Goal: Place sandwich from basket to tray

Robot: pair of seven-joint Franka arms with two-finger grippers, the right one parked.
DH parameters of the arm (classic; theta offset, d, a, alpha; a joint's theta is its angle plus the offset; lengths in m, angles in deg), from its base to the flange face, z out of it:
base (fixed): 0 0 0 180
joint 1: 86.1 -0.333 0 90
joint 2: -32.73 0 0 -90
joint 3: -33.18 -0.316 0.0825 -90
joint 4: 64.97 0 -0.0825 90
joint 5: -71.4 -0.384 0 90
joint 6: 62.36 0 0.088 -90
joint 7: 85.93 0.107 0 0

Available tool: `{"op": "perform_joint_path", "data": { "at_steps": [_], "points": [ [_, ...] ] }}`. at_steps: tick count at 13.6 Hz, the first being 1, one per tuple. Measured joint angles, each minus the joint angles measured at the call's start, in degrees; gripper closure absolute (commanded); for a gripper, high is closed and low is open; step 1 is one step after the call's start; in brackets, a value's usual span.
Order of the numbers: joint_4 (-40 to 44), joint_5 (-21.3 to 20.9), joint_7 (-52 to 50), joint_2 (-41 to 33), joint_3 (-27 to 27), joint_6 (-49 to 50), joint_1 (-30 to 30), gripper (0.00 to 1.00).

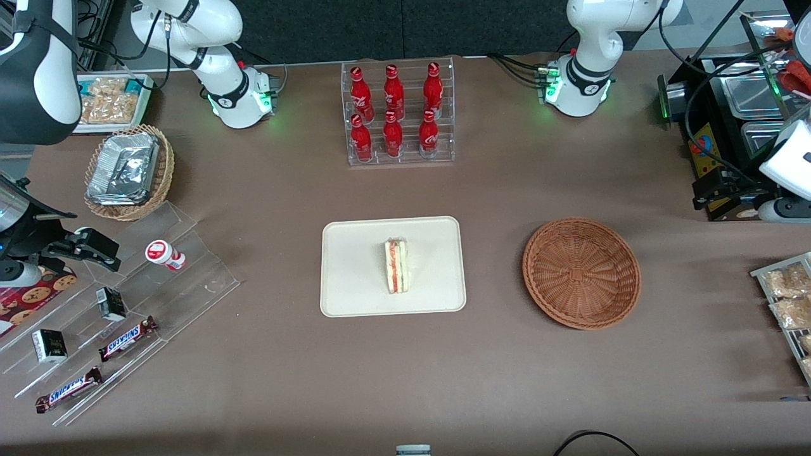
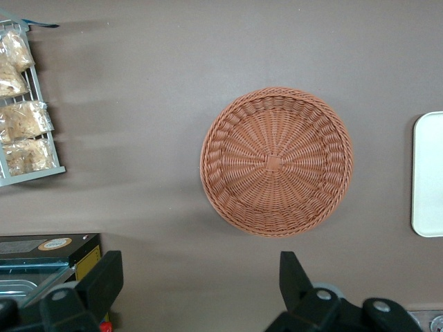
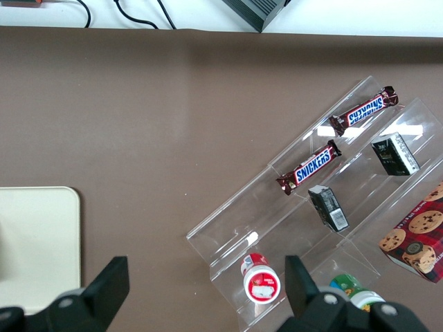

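Observation:
The sandwich (image 1: 397,266) stands on its edge near the middle of the cream tray (image 1: 355,297), its red and green filling facing up. Beside the tray, toward the working arm's end of the table, the round reddish-brown basket (image 1: 581,272) holds nothing. My gripper (image 1: 713,195) hangs high above the table, past the basket toward the working arm's end, close to the black appliance. In the left wrist view the gripper (image 2: 201,277) is open wide with only bare tabletop between its fingers; the basket (image 2: 277,160) and an edge of the tray (image 2: 429,173) show below it.
A clear rack of red bottles (image 1: 399,114) stands farther from the camera than the tray. A stepped acrylic rack with chocolate bars (image 1: 127,297) and a tan basket of foil trays (image 1: 130,171) lie toward the parked arm's end. A snack-bag rack (image 1: 789,297) and a black appliance (image 1: 741,107) flank my gripper.

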Motion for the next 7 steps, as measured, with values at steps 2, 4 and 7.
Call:
{"op": "perform_joint_path", "data": {
  "at_steps": [2, 4, 7],
  "points": [
    [0.3, 0.2, -0.1, -0.3, 0.7, 0.0, 0.1, 0.00],
    [1.5, 0.2, -1.0, -0.5, 1.5, 0.1, 0.3, 0.00],
    [3.8, 0.3, -1.2, -0.6, 1.8, 2.6, 0.5, 0.00]
  ]
}}
